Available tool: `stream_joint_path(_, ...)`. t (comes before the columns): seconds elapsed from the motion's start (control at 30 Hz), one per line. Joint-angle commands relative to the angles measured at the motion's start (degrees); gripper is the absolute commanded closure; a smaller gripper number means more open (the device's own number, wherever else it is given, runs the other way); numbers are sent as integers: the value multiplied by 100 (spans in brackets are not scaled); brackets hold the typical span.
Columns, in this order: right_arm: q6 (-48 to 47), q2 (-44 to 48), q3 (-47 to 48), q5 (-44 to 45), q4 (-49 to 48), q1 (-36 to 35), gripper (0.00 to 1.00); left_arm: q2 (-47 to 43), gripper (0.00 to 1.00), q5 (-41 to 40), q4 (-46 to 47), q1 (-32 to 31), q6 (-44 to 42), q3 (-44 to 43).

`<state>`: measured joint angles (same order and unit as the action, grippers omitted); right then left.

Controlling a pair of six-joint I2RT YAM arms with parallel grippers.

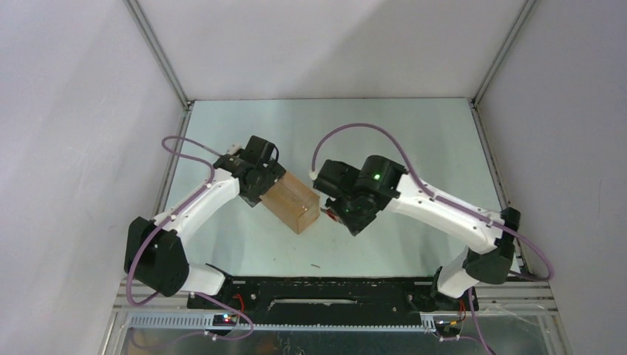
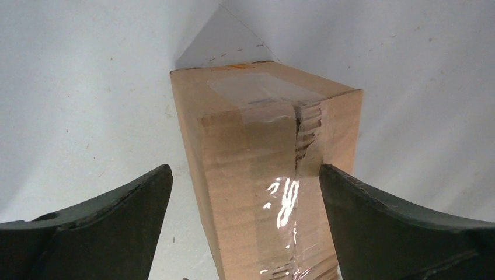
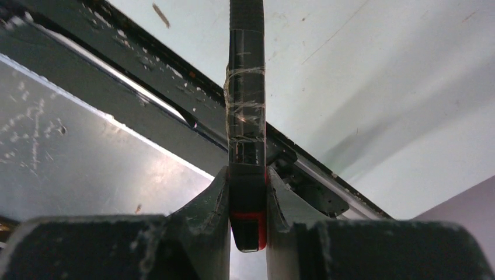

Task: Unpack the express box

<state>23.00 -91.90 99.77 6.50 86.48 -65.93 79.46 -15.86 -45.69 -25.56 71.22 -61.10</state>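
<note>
**A:** Spotting the express box (image 1: 293,205) mid-table (image 1: 384,133) on top cam, sitting angled btwn both arms.

**B:** Seeing any tape?

**A:** Seeing clear tape on L wrist cam, running over the top face and down the near end. Also noticing a ragged slit in the cardboard right beside the tape edge.

**B:** Checking the left gripper (image 2: 245,169)?

**A:** Gaping wide, flanking the box's near end w/ one dark finger (image 2: 111,221) each side. Not pinching it. Touching the cardboard or not, cannot tell.

**B:** And the R side?

**A:** Finding the right gripper (image 3: 246,175) clamping tight on the utility knife (image 3: 246,116). Pinching the black handle near its red butt, w/ clear tape wrapping the shaft further up. Hovering just beside the box's R corner on top cam; making contact or not, cannot tell.
</note>
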Motion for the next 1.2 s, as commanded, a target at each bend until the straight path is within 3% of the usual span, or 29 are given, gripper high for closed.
stream_joint_path(0.0,369,705,-176,145,-561,352,100,-297,0,-21,-6,-80,-838,-550)
stream_joint_path(0.2,716,1749,-1485,-999,-2124,1301,100,-735,0,276,-264,-58,-1701,-910)
stream_joint_path(0.33,647,2345,-2194,-2188,-3219,1744,100,-898,0,1332,210,-63,-2662,-1001)
stream_joint_path(0.57,398,2712,-2564,-3629,-3727,2361,100,-1064,0,3354,931,-81,-3702,-986)
stream_joint_path(0.7,306,2818,-2733,-4193,-3756,2638,100,-1208,0,4438,1588,-94,-3745,-708)
stream_joint_path(0.9,379,2971,-2922,-5048,-4125,2847,100,-1439,0,5438,2565,-150,-3519,-125)
stream_joint_path(1.17,264,3074,-2924,-5718,-4069,3122,100,-1740,3,6184,3005,-265,-3436,390)
